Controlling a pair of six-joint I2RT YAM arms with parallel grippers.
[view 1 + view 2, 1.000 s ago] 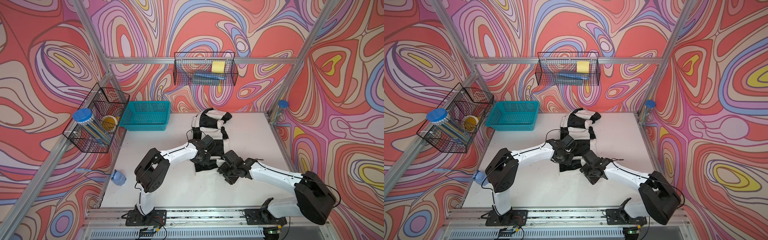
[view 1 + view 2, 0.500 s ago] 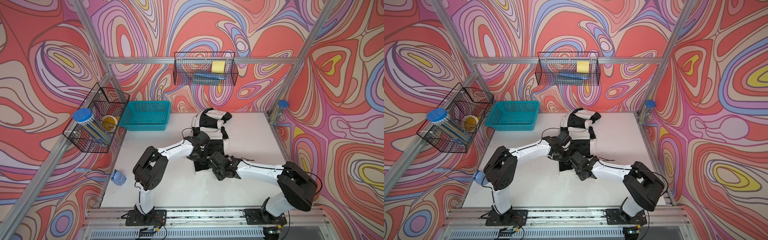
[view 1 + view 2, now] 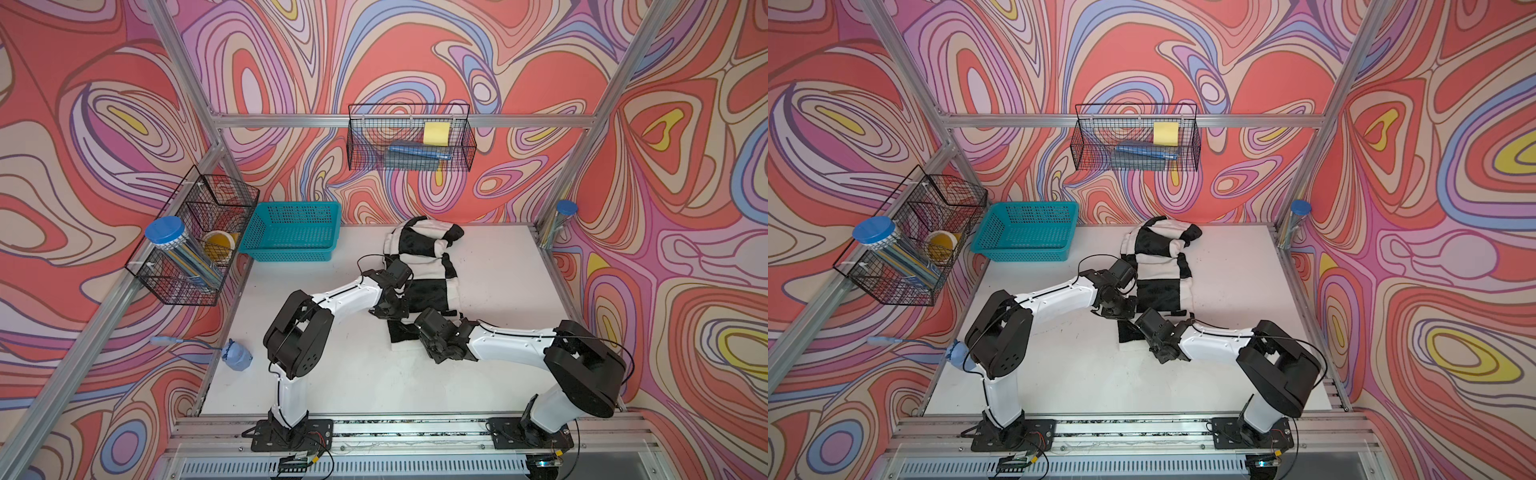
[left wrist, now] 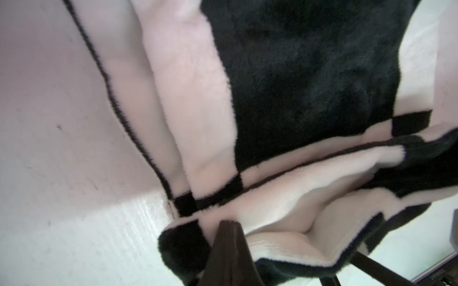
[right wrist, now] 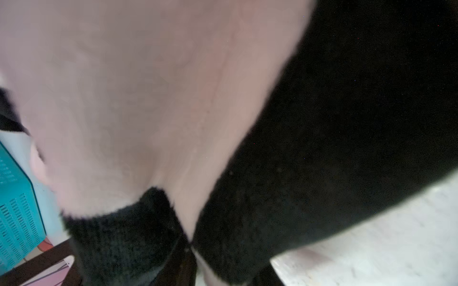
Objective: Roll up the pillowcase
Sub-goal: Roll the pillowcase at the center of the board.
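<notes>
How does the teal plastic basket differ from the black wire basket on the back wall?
The teal basket is perforated plastic; the wire basket is black mesh. The teal basket stands on the table; the wire basket hangs from the back rail. The teal basket looks empty; the wire basket holds a yellow pad and a blue item. Both are rectangular, open-topped.

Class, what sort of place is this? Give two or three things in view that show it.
Probably a robot test cell: an aluminium frame with swirl-printed walls, a left arm and a right arm bolted to a front rail, and a wire basket hung on the frame.
</notes>
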